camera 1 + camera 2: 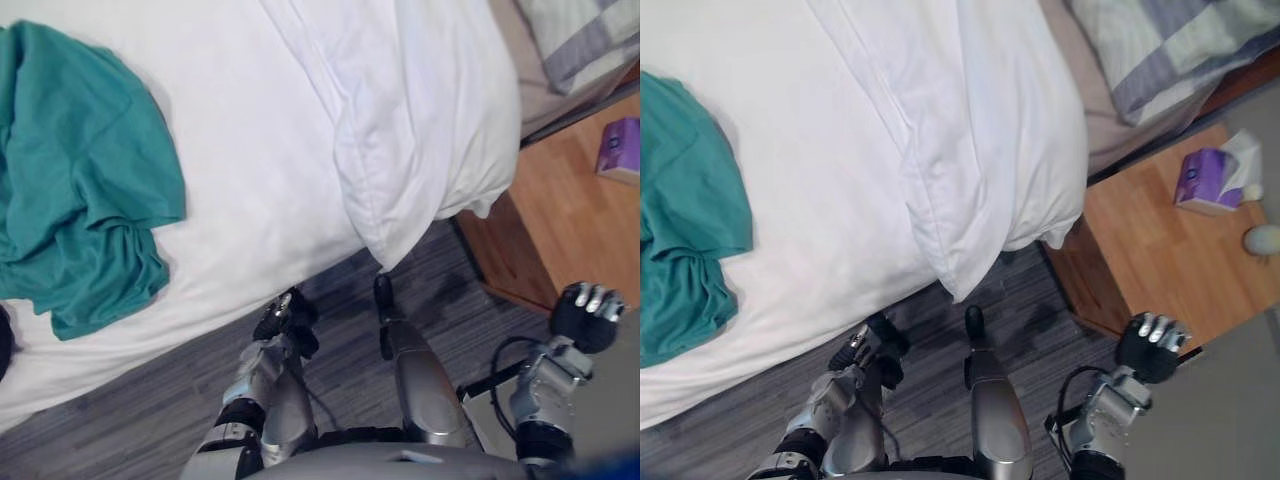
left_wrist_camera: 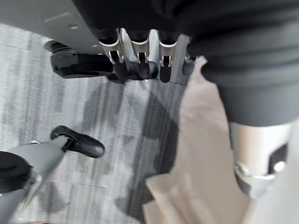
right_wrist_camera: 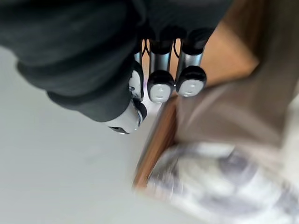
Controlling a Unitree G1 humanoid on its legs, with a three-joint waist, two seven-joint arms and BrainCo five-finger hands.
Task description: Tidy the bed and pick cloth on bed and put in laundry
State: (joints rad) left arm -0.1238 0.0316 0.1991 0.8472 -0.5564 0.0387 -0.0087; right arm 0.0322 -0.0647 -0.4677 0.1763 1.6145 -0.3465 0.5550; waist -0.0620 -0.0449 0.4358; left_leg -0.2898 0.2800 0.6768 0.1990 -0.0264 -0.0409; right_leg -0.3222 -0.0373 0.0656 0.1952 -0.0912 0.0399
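A crumpled teal cloth lies on the white bed at its left part, close to the bed's near edge. A white duvet fold hangs over that edge to the right of the cloth. My left hand hangs low over the grey carpet in front of the bed, fingers open, holding nothing. My right hand is at the lower right beside the wooden nightstand, fingers curled on nothing. Both hands are well clear of the cloth.
A checked grey pillow lies at the bed's top right. On the nightstand stand a purple tissue box and a small white round thing. Grey carpet runs along the bed's near edge.
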